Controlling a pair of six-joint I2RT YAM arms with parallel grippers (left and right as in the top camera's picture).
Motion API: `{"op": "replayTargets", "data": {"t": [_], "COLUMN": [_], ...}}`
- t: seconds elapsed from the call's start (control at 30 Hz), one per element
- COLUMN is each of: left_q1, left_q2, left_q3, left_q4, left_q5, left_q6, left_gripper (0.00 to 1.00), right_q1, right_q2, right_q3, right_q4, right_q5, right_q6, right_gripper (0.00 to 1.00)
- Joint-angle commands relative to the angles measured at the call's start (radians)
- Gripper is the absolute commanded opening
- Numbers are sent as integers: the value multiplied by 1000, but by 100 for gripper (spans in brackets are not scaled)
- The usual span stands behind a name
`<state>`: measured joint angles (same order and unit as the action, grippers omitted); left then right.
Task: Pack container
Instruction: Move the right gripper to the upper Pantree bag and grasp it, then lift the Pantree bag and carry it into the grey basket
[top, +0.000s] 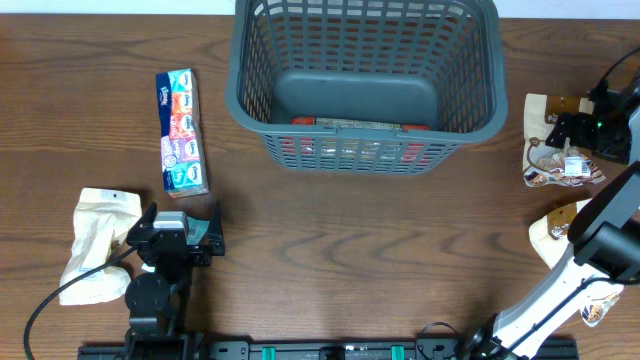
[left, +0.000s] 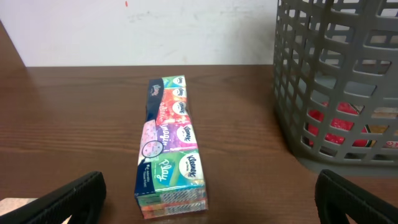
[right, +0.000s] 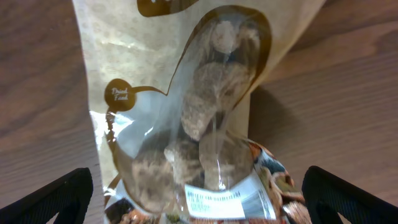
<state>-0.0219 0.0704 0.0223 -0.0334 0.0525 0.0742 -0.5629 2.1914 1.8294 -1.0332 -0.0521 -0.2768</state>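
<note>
We had both left fingers (left: 71, 196) and right fingers (right: 53, 196) wide open, empty, well apart from the basket (top: 470, 80) on the bench (top: 330, 250).

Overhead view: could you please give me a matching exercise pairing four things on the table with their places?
Things:
1. large dark grey plastic lattice basket
2. long colourful pack of tissues
3. crumpled cream packet
4. beige snack pouch with a clear window

Places:
A. right edge of the table, under the open right claw
B. far middle of the table
C. lying flat, left of the basket
D. near left corner, beside the left claw

Pairs: 1-B, 2-C, 3-D, 4-A.
</note>
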Motion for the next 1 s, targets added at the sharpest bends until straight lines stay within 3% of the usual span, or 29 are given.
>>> {"op": "replayTargets", "data": {"t": [0.0,0.5,0.83,0.9,0.97], "left_q1": [-3,-3,-3,-3,-3], "left_q2": [1,1,1,1,1], "left_q3": [-18,-18,-18,-18,-18], "left_q4": [-34,-33,-33,-33,-33], "left_q5": [-8,-8,-8,-8,-8], "left_q6": [-13,-13,-13,-18,-30], "left_gripper": [99,99,98,99,99], "right_q1": [-16,-12,-10,-8,-4], "right_q2": [40,140,162,161,161], "right_q3": [-2,-3,-3,-3,-3], "right_q4": [17,72,42,32,26], "right_q5": [-8,-53,-95,-95,-97], "right_q6": [-27,-27,-23,-23,-23], "right_gripper": [99,97,48,35,8]}}
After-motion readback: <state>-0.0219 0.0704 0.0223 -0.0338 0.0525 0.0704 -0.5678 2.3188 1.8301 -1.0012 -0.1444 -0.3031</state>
